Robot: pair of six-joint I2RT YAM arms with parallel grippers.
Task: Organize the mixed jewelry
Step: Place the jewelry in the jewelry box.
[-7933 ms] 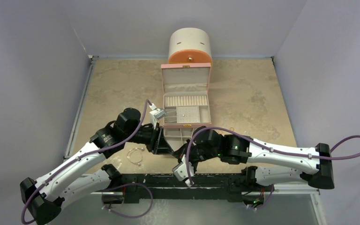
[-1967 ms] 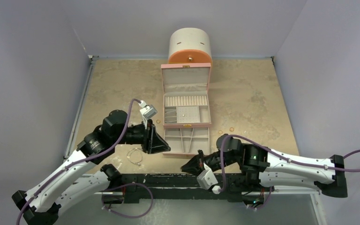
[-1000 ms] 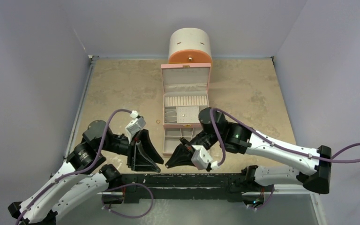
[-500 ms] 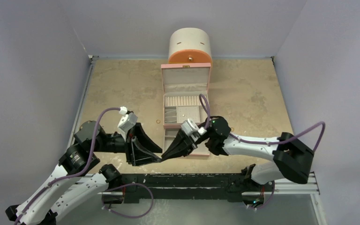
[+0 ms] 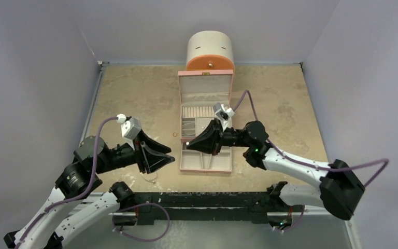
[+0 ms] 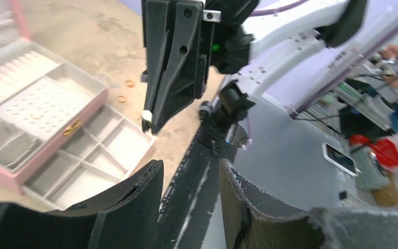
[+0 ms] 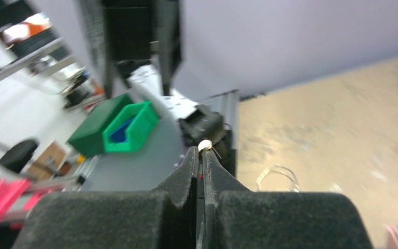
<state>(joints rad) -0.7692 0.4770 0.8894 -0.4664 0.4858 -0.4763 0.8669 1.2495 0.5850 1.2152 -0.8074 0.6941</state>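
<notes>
My right gripper [image 5: 187, 144] is shut on a tiny pale stud [image 7: 204, 146] with a thin post, held at its fingertips [image 7: 201, 150] over the left edge of the pink jewelry box's [image 5: 205, 73] pulled-out drawer [image 5: 207, 163]. The left wrist view shows the stud [image 6: 146, 114] at its tip. My left gripper [image 5: 170, 156] is open and empty, left of the drawer. The silvery wire bangle [image 7: 277, 177] lies on the table near the front edge; the left gripper mostly hides it from above. A small coppery ring [image 5: 174, 134] lies left of the box.
The round cream-and-orange cabinet [image 5: 210, 52] stands behind the open box. Two small rings [image 6: 129, 83] lie on the table right of the box. The black base rail [image 5: 207, 199] runs along the front edge.
My right arm swung up from the front edge and back over the box drawer, still shut on the stud. My left arm drew back to the left and rose, its jaws open.
</notes>
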